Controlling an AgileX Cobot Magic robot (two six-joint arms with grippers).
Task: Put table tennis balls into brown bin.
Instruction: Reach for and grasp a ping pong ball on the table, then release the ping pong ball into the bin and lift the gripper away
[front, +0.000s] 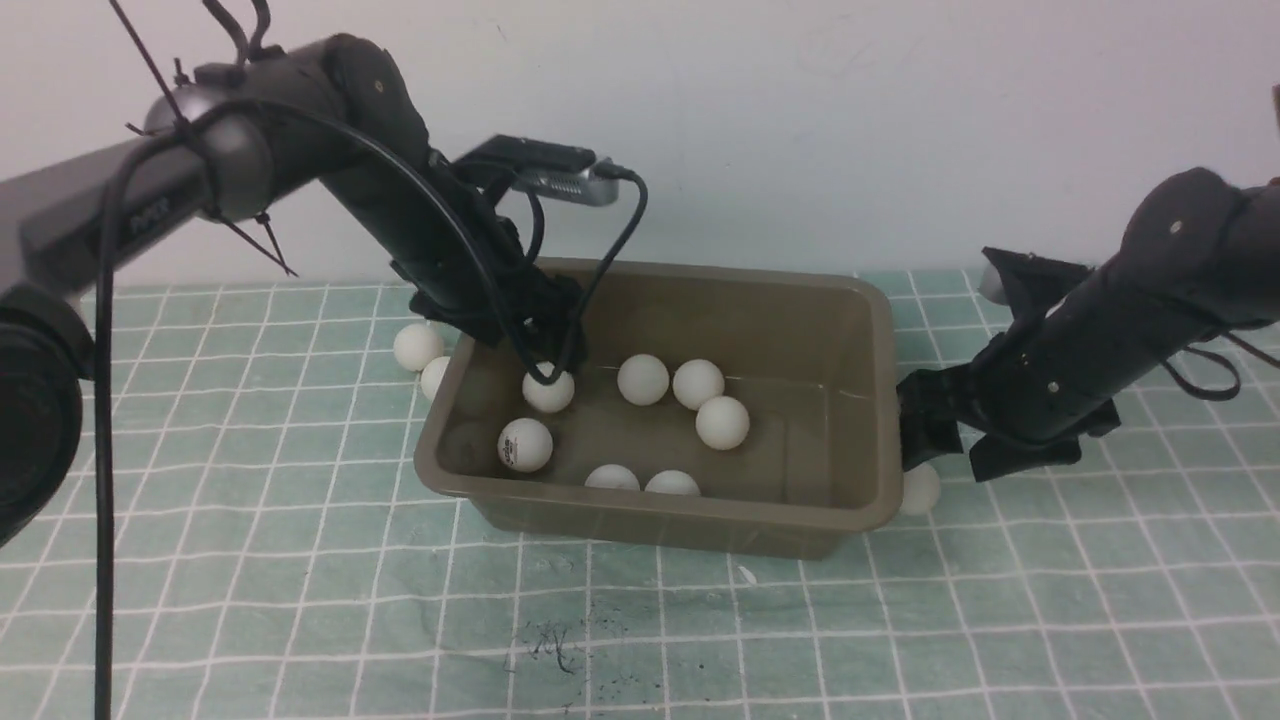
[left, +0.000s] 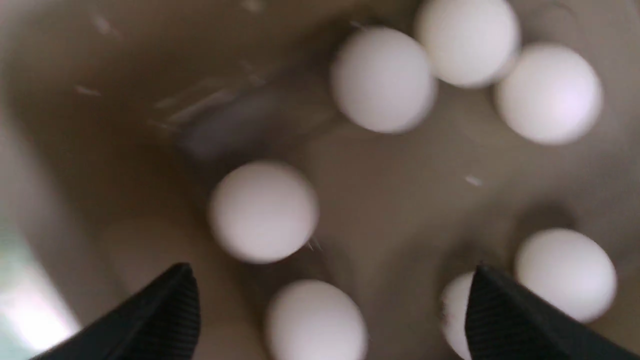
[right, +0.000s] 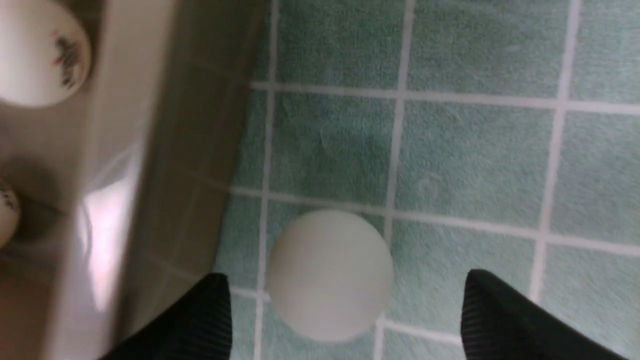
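Observation:
The brown bin (front: 650, 515) stands mid-table with several white table tennis balls (front: 697, 384) on its floor. My left gripper (front: 540, 350) hangs inside the bin's back left corner. It is open (left: 332, 274) with nothing held, and loose balls (left: 262, 210) lie below it. Two balls (front: 417, 346) rest on the mat outside the bin's left wall. One ball (front: 920, 488) lies on the mat by the bin's right front corner. My right gripper (front: 925, 430) is low over it and open (right: 346, 277). That ball (right: 330, 275) sits between the spread fingers, closer to the finger nearest the bin.
A green mat with a white grid (front: 300, 600) covers the table. The bin's right wall (right: 165, 150) runs close beside my right gripper's finger. A pale wall (front: 800, 120) closes the back. The left arm's cable (front: 620, 240) droops over the bin's rear rim.

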